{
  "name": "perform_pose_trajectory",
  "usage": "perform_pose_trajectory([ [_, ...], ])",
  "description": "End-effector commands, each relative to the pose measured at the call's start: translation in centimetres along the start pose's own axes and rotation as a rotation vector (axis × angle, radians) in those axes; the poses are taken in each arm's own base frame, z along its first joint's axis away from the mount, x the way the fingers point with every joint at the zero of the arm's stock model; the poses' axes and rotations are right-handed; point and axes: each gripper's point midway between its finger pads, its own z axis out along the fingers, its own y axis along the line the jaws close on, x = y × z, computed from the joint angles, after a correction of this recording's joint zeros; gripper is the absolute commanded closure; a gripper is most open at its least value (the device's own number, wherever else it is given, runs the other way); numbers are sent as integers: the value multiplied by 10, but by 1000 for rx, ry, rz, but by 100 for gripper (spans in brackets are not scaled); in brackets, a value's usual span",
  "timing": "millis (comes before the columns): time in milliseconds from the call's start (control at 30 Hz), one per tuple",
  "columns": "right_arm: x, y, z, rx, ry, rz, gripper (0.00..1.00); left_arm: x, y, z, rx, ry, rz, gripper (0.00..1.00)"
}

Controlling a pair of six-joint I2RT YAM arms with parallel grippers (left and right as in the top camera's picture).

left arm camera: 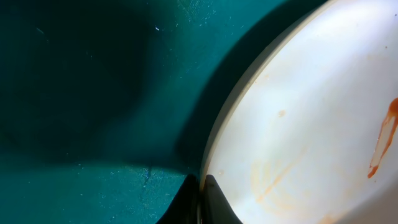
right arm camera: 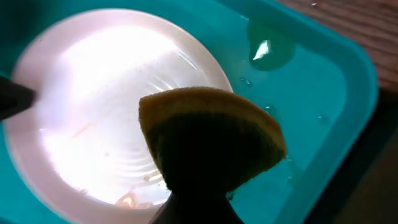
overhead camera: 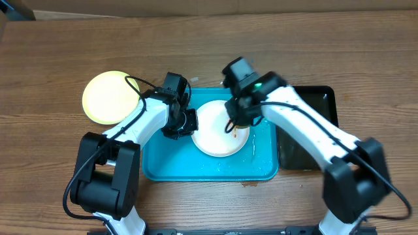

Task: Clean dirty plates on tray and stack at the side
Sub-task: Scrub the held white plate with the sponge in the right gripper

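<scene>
A white plate (overhead camera: 219, 138) lies in the turquoise tray (overhead camera: 163, 166), with an orange-red smear (overhead camera: 234, 131) near its right side. My left gripper (overhead camera: 190, 123) is at the plate's left rim. In the left wrist view its fingers (left arm camera: 200, 182) are pinched shut on the rim of the plate (left arm camera: 311, 112), away from the red streak (left arm camera: 382, 140). My right gripper (overhead camera: 233, 123) hovers over the plate's right part, shut on a yellow sponge (right arm camera: 211, 143) that covers part of the plate (right arm camera: 106, 106). A pale yellow plate (overhead camera: 111, 96) lies on the table left of the tray.
A narrow black tray (overhead camera: 307, 134) stands right of the turquoise one. Water drops and a pale puddle (right arm camera: 270, 50) lie on the tray floor (right arm camera: 323, 130). Wooden table (overhead camera: 59, 52) surrounds everything.
</scene>
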Motion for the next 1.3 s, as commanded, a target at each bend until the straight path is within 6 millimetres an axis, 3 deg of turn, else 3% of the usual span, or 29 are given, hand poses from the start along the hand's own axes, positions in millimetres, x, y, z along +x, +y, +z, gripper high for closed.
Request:
perform_pose_trajectory([
  [0,-4,-14,19,120,10,-18,96,-1,-4,-2,14,-3,-8,96],
  [200,4,-11,52,113,71,0,96,0,-4,-2,13,-1,-9,96],
  [467,17,29,75,-106,152,15,96,0,-4,-2,14,-1,-8,96],
  [667,22,25,87,-92,186,98,96,0,-4,-2,14,-1,-8,96],
  [833,25,29,86,-154,211,117,96,-1,-4,-2,14,-2,-8,96],
  [1267,18,90,63,-550,218,93,96,-1,-4,-2,15,-4,-7,96],
])
